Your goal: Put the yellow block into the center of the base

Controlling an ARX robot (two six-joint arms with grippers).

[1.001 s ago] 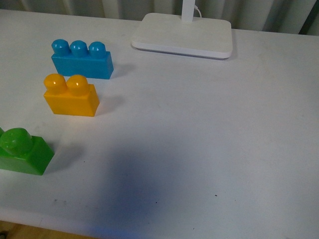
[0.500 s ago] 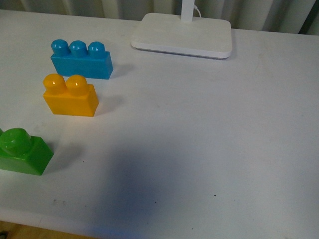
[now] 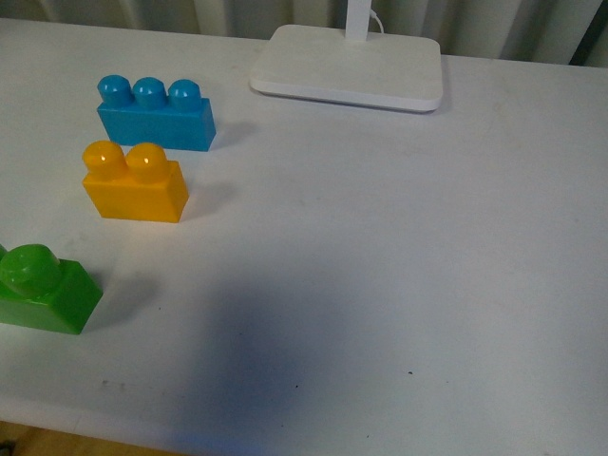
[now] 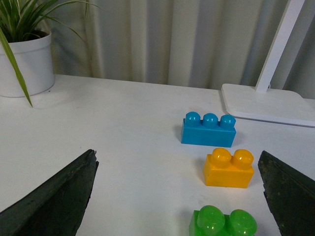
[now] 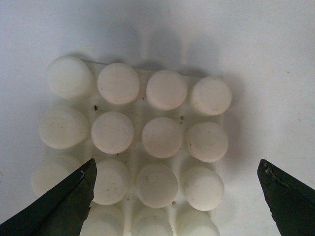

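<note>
The yellow block (image 3: pixel 135 185) stands upright on the white table at the left, between a blue brick (image 3: pixel 157 116) behind it and a green brick (image 3: pixel 43 290) in front. In the left wrist view the yellow block (image 4: pixel 229 169) lies ahead of my open left gripper (image 4: pixel 176 157), toward one finger, untouched. My right gripper (image 5: pixel 176 164) hangs open right above the base (image 5: pixel 112 132), a white plate of round studs, with its fingers spread wider than most of the plate. The base and both grippers are out of the front view.
A white lamp stand (image 3: pixel 350 66) sits at the back of the table, its arm (image 4: pixel 275 46) rising beside the bricks. A potted plant (image 4: pixel 27 64) stands far off in the left wrist view. The table's front edge (image 3: pixel 57 423) runs close below the green brick.
</note>
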